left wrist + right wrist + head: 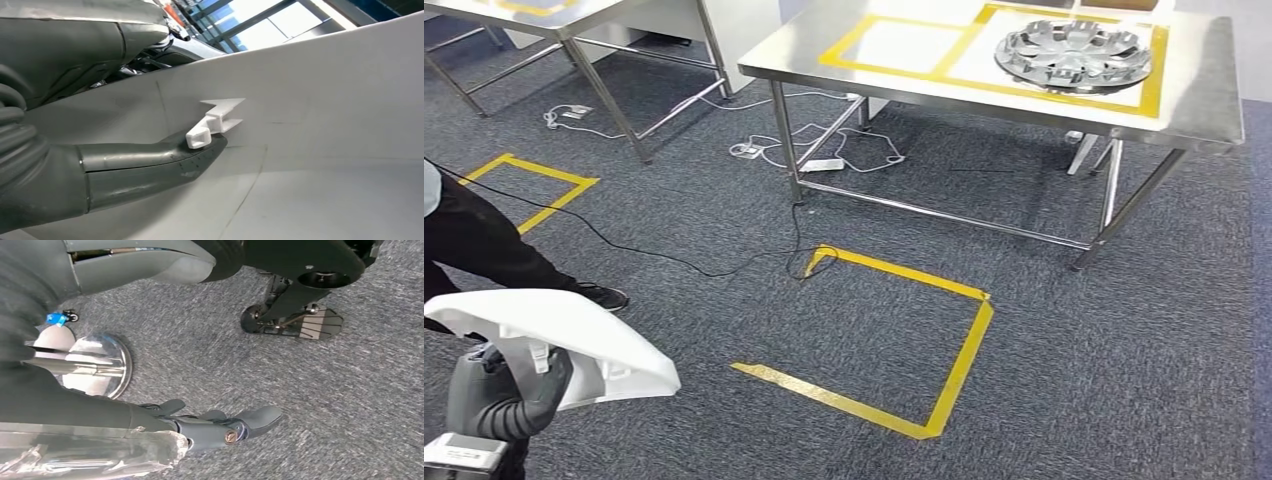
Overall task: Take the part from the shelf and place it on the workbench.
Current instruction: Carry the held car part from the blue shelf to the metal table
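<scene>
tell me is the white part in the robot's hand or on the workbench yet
In hand: the left hand grips the white part over carpet, away from the workbench.

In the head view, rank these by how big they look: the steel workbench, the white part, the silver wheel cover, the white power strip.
1. Steel workbench
2. White part, though nearness to the camera inflates it
3. Silver wheel cover
4. White power strip
</scene>
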Controlling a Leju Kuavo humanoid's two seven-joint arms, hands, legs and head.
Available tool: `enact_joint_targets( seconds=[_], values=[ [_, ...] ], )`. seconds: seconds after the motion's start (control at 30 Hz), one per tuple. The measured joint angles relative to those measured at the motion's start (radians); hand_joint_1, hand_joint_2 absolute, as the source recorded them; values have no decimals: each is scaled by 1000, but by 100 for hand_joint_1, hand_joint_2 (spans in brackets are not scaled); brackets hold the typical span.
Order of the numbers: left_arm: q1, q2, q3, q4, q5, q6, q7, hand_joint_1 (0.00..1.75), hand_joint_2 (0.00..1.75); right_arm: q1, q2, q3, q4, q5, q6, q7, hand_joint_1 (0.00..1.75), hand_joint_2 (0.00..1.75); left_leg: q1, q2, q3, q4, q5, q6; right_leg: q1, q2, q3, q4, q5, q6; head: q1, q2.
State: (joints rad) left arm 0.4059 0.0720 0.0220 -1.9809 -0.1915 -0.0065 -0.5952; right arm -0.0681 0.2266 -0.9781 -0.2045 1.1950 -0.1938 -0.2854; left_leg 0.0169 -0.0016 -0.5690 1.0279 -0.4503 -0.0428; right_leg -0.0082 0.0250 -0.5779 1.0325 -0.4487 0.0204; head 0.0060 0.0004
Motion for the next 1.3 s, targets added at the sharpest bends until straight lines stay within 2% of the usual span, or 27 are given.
enact_joint_targets(
  seconds=[0.03, 0.1, 0.17, 0.2, 0.27, 0.3, 0.33, 0.37, 0.43, 0.47, 0.5, 0.6, 0.67, 0.7, 0.77, 0.8, 0.83, 0.87, 0.9, 0.97, 1.0, 1.07, 1.13, 1.17, 1.2, 1.23, 1.3],
  values=[
    [1, -1, 1, -1, 0, 0, -2, 175, 175, 0, 0, 0, 0, 1, 0, 1, 0, 175, 0, -3, 7, -19, 1, 4, 2, 2, -2, 0, 0, 6, -1, 0],
    [3, -4, 6, -4, 0, 1, -4, 175, 175, 2, 0, 0, 0, 2, -1, 2, 0, 175, -2, -3, 6, -24, 0, 18, 0, 2, -5, -2, 0, 16, 0, 0],
    [3, -6, 10, -8, 1, 1, -5, 175, 175, 3, 0, 0, 0, 3, -2, 3, 0, 175, -1, -1, 7, -27, 3, 32, -2, -5, -20, 29, -22, 25, 4, 0],
    [4, -8, 12, -10, 1, 2, -6, 175, 175, 3, 0, 1, 0, 4, -3, 3, 0, 175, 0, 1, 7, -28, 4, 37, -2, -9, -42, 76, -49, 28, 5, 0],
    [6, -11, 16, -12, 2, 2, -6, 175, 175, 2, 0, 2, 0, 4, -3, 3, 0, 175, -3, 3, 6, -28, 3, 43, -2, -15, -103, 211, -113, 32, 8, 0],
    [7, -12, 17, -12, 2, 2, -6, 175, 175, 3, 0, 3, 0, 4, -3, 3, 0, 175, -4, 3, 7, -28, 3, 44, -2, -15, -128, 264, -131, 32, 8, 0],
    [7, -13, 18, -12, 2, 2, -6, 175, 175, 3, 0, 4, 0, 4, -3, 3, 0, 175, -5, 4, 7, -27, 2, 45, -2, -15, -138, 285, -130, 31, 9, 0],
    [8, -14, 18, -12, 2, 2, -6, 175, 175, 4, 0, 4, 0, 5, -3, 3, 0, 175, -6, 4, 9, -27, 2, 45, -2, -15, -128, 262, -108, 30, 8, 0],
    [8, -17, 19, -12, 2, 2, -6, 175, 175, 3, 0, 4, 0, 5, -3, 3, 0, 175, -6, 3, 13, -27, 0, 41, -2, -18, -61, 130, -43, 25, 8, 0],
    [8, -18, 19, -13, 3, 2, -6, 175, 175, 1, 0, 5, 0, 6, -4, 3, 0, 175, -7, 3, 15, -26, -2, 38, -1, -19, -27, 65, -21, 23, 8, 0],
    [8, -19, 21, -13, 3, 2, -6, 175, 175, 0, 0, 5, 0, 6, -4, 3, 0, 175, -9, 3, 15, -25, -2, 33, 0, -20, -5, 23, -11, 20, 8, 0],
    [9, -22, 23, -15, 3, 2, -6, 175, 175, 1, 0, 6, 0, 6, -4, 3, 0, 175, -9, 3, 15, -30, 2, 16, 5, -17, 5, 3, -8, 7, 6, 0],
    [11, -23, 25, -18, 3, 2, -6, 175, 175, 2, 0, 6, 0, 6, -4, 5, 0, 175, -7, 3, 6, -11, -15, 6, 2, -17, 5, -3, -3, -7, 4, 0],
    [12, -23, 25, -20, 3, 3, -6, 175, 175, 2, 0, 6, 0, 6, -4, 6, 0, 175, -6, 3, -12, 27, -40, 1, 0, -17, 5, -5, -1, -12, 3, 0],
    [15, -24, 27, -22, 3, 4, -7, 175, 175, 1, 0, 6, 0, 6, -3, 8, 0, 175, -6, 3, -71, 155, -106, -5, 0, -17, 4, -6, 0, -18, 1, 0],
    [17, -24, 29, -23, 3, 5, -7, 175, 175, 2, 0, 6, 0, 6, -3, 8, 0, 175, -6, 3, -101, 216, -128, -6, 0, -17, 3, -6, 0, -19, 1, 0],
    [20, -25, 31, -23, 3, 5, -7, 175, 175, 3, 0, 6, 0, 6, -3, 9, 0, 175, -6, 3, -118, 249, -132, -7, 0, -17, 3, -6, 0, -19, 1, 0],
    [22, -26, 33, -23, 3, 5, -7, 175, 175, 3, 0, 6, 0, 6, -3, 9, 0, 175, -6, 3, -117, 245, -116, -6, 0, -16, 3, -5, 0, -19, 1, 0],
    [23, -27, 35, -24, 3, 5, -8, 175, 175, 3, 0, 6, 0, 6, -3, 9, 0, 175, -6, 3, -96, 202, -85, -4, 0, -16, 4, -5, 0, -18, 1, 0],
    [24, -29, 38, -26, 3, 5, -9, 175, 175, 2, 0, 6, 0, 6, -3, 9, 0, 175, -6, 2, -29, 65, -20, 1, 2, -13, 5, -3, -1, -14, 1, 0],
    [25, -30, 38, -28, 3, 5, -9, 175, 175, 2, 0, 6, 0, 7, -3, 9, 0, 175, -7, 2, -3, 11, -3, 4, 4, -12, 4, -2, -1, -9, 2, 0],
    [26, -32, 40, -31, 2, 5, -11, 175, 175, 2, 0, 6, 0, 7, -3, 9, 0, 175, -9, 1, 14, -33, 2, 13, 8, -11, 1, -3, 0, 2, 2, 0],
    [29, -34, 41, -33, 2, 5, -12, 175, 175, 2, 0, 6, 0, 7, -3, 9, 0, 175, -9, 1, 12, -35, 6, 25, 5, -12, -1, -6, 0, 13, 2, 0],
    [29, -36, 42, -35, 2, 5, -13, 175, 175, 2, 0, 6, 0, 7, -3, 9, 0, 175, -7, 1, 13, -37, 8, 32, 5, -13, -7, 7, -10, 19, 4, 0],
    [29, -38, 42, -36, 2, 5, -14, 175, 175, 2, 0, 6, 0, 7, -3, 9, 0, 175, -5, 2, 13, -39, 10, 37, 4, -14, -23, 39, -32, 24, 6, 0],
    [29, -40, 42, -37, 2, 5, -15, 175, 175, 2, 0, 6, 0, 7, -3, 10, 0, 175, -4, 3, 13, -40, 10, 41, 4, -15, -49, 95, -64, 27, 7, 0],
    [30, -43, 42, -38, 2, 5, -16, 175, 175, 2, 0, 6, 0, 7, -3, 11, 0, 175, -5, 4, 11, -39, 10, 45, 2, -16, -114, 234, -128, 31, 8, 0]
  ],
)
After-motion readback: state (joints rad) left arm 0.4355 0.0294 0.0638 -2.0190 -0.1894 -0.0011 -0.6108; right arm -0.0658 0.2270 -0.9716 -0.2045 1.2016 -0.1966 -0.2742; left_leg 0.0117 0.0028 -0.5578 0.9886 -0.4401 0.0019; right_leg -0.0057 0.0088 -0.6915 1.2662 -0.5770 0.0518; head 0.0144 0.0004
